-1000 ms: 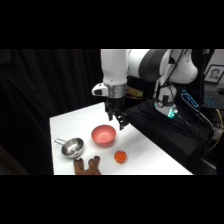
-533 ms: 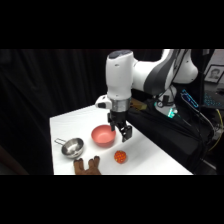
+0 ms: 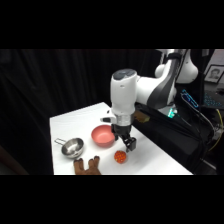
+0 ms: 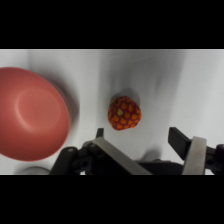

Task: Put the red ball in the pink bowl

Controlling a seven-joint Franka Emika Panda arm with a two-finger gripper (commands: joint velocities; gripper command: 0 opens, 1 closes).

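Hung gripper [image 4: 145, 145] just above ball [image 4: 124, 113], fingers [image 4: 192, 150] spread and empty; ball lay on table [image 4: 165, 75] beside bowl [image 4: 31, 114].

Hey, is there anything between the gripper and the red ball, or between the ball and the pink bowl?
Nothing visible. The open gripper hangs above the red ball with only bare table between. The pink bowl sits right beside the ball, gap clear. The metal cup and plush toy lie off that path.
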